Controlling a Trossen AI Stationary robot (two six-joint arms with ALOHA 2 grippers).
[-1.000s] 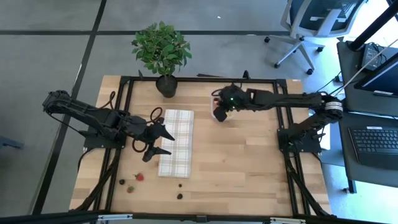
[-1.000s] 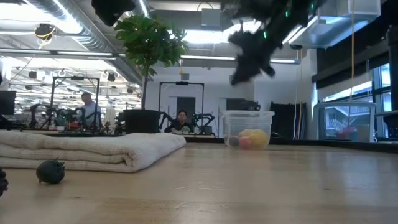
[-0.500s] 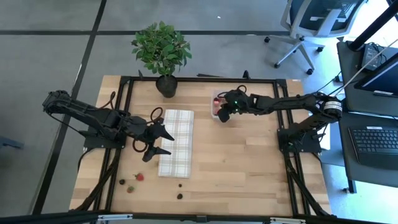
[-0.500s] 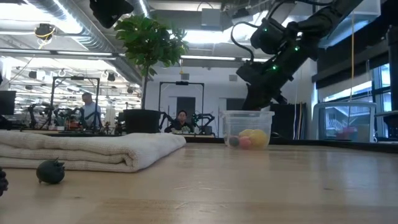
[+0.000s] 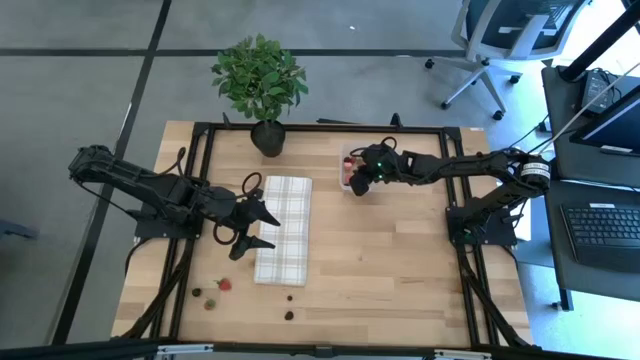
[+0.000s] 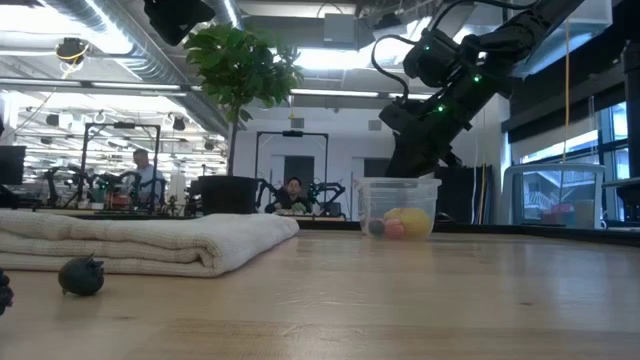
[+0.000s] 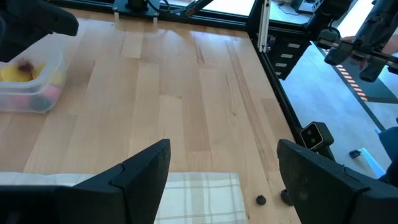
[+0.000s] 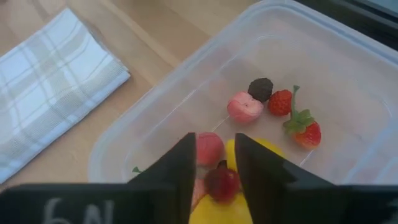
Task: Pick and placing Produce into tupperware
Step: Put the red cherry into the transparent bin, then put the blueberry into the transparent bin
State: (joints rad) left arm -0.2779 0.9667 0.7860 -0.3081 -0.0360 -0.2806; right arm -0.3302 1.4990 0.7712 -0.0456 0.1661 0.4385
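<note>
The clear tupperware (image 8: 348, 68) stands on the table's far middle (image 6: 400, 207). It holds several pieces of produce: two strawberries (image 8: 303, 130), pink pieces (image 8: 244, 107), a dark one and yellow ones. My right gripper (image 8: 215, 155) hangs just over its near corner, pointing slantwise down, fingers slightly apart, with a dark red piece (image 8: 221, 182) in the gap. More produce (image 5: 223, 284) lies loose at the table's near left. My left gripper (image 5: 250, 228) hovers open over the checked cloth's left edge, touching nothing. My right gripper comes at the tupperware slanting down from the table's right. The dark red piece (image 8: 219, 186) shows between its two fingers, right over the yellow pieces. I cannot tell whether the fingers touch it or whether it lies on the pieces below.
A folded checked cloth (image 5: 283, 228) lies left of centre. A potted plant (image 5: 260, 85) stands at the far edge. Dark pieces (image 5: 289, 314) lie near the cloth's near end. Bare wood stretches across the table's right half (image 5: 400, 260).
My right gripper has come down from well above the tupperware to just over its rim, then held still there. The tupperware and the loose produce have stayed where they were.
</note>
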